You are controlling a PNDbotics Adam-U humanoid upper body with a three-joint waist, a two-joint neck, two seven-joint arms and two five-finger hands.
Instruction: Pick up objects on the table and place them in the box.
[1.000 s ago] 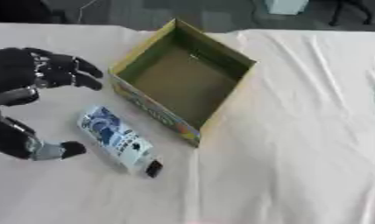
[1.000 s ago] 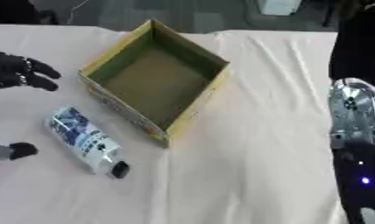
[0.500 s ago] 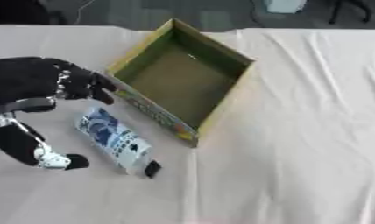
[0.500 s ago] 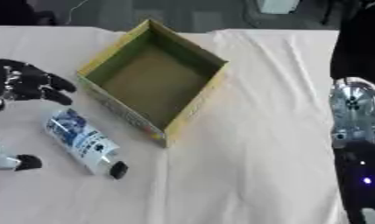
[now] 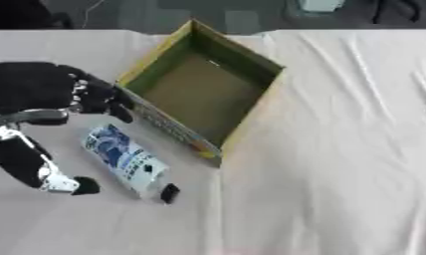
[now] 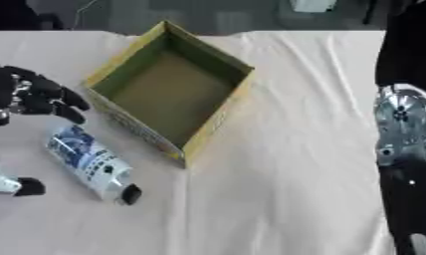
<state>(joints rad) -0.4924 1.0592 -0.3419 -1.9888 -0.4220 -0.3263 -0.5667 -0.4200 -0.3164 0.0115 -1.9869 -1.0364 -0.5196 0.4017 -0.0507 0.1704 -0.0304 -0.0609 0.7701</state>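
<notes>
Both views look steeply down from the robot's head onto the cloth-covered surface (image 5: 338,149) — close in, facing forward. They share the box (image 5: 203,92) at upper centre and the bottle (image 6: 90,162) at lower left — the right eye view sits slightly rightward, so everything lies further left.

The left hand (image 5: 55,97) comes in from the left edge toward the bottle (image 5: 125,159), its fingers now over the bottle's upper end, thumb (image 5: 59,183) beside it.
</notes>
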